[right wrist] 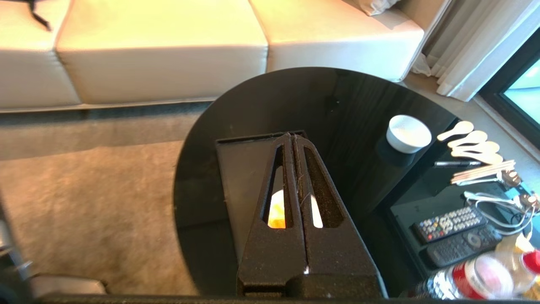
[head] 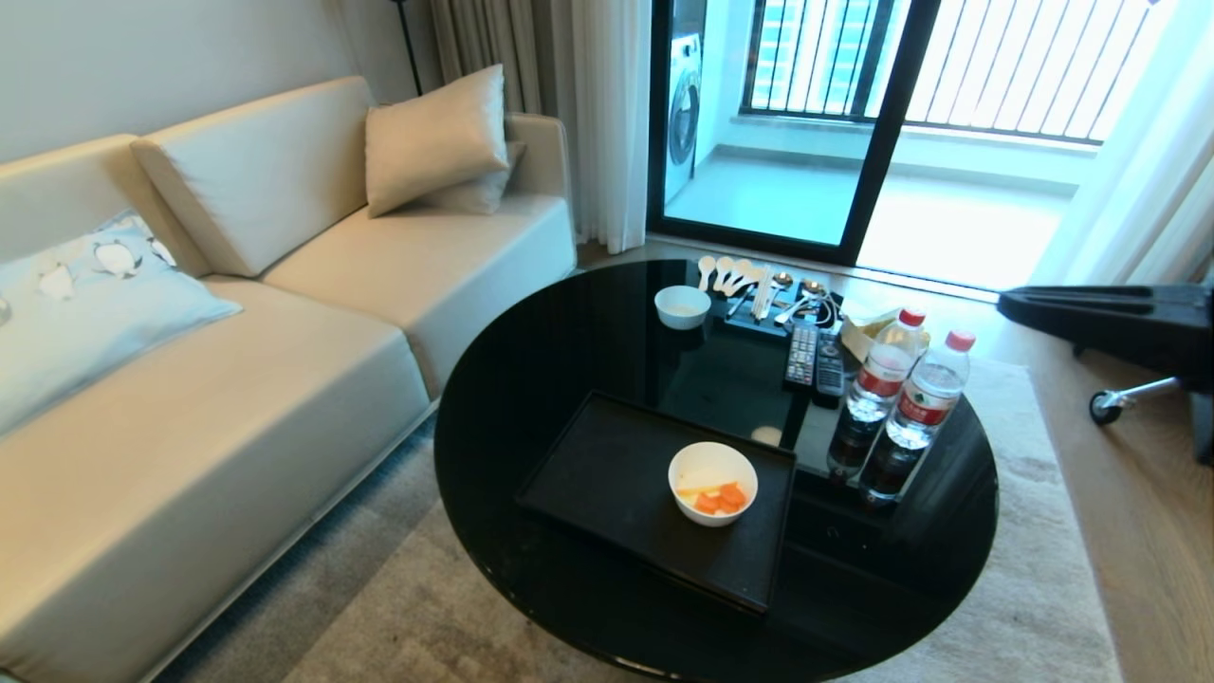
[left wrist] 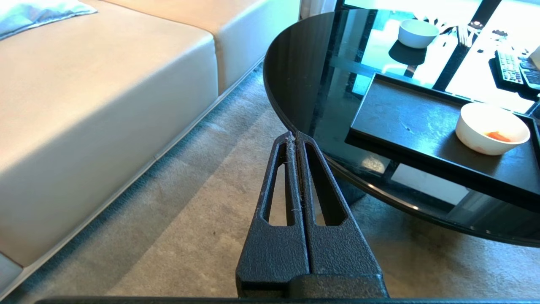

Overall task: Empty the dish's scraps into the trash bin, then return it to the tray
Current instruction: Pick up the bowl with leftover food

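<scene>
- the right gripper [right wrist: 295, 136], a pair of black textured plastic fingers with long slots, is clenched with its fingers pressed flat together and grasps nothing.
- it hangs off the table's edge, past the bottles, and well ahead of it, glimpsed through the finger slots, sits the dish [right wrist: 276, 209], a small round white deep-sided bowl.
- the scraps [head: 718, 497], a few orange carrot slices with pale yellowish strips, lie inside the dish on its near side.
- the dish stands upright on the tray [right wrist: 240, 169], a large flat matte black rectangle with a low raised rim, which spreads out well ahead of the right gripper's tips.
- the tray rests on a round glossy black glass table [right wrist: 320, 101], whose top stretches past the fingertips toward a cream leather sofa [right wrist: 160, 46].
- off to one side of the right gripper, well apart from the tray, stands a twin white bowl [right wrist: 408, 133] holding no orange scraps, with white spoons [right wrist: 468, 141] just beside it.
- nearer the right gripper's base on that same side lie two black remote controls [right wrist: 453, 230] and two clear plastic bottles with red caps [head: 909, 398].
- the left gripper [left wrist: 295, 136], of the same black build, is also clenched and empty, held above table height, back from the table's near edge.
- the trash bin appears in none of the views.
</scene>
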{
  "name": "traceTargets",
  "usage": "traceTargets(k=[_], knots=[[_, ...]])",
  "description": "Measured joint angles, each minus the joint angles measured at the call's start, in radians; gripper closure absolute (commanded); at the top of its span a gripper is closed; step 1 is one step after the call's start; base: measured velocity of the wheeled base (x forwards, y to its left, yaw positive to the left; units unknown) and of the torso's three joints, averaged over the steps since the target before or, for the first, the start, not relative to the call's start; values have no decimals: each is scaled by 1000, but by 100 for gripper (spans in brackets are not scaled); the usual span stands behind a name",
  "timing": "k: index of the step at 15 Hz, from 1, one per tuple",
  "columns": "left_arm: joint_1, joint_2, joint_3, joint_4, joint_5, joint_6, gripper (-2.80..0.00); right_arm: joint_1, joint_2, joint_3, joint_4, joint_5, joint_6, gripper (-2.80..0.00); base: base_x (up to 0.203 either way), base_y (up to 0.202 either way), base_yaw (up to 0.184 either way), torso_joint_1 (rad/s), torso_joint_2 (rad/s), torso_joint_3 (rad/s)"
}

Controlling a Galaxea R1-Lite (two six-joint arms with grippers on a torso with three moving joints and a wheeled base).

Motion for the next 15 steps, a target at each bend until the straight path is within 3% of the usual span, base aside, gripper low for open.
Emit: traceTargets(k=[3,5,10,15], knots=[[0,0,0,0,0,0,0,102,171,-84,-71,-160,13,0,0,0,0,0,0,0],[0,0,0,0,0,0,0,156,278,-163,-75,-278,87,0,0,0,0,0,0,0],[0,0,0,0,0,0,0,284,514,-326,36,-581,468,0,0,0,0,0,0,0],[0,0,0,0,0,0,0,312,678,-376,202,-678,799,0,0,0,0,0,0,0]])
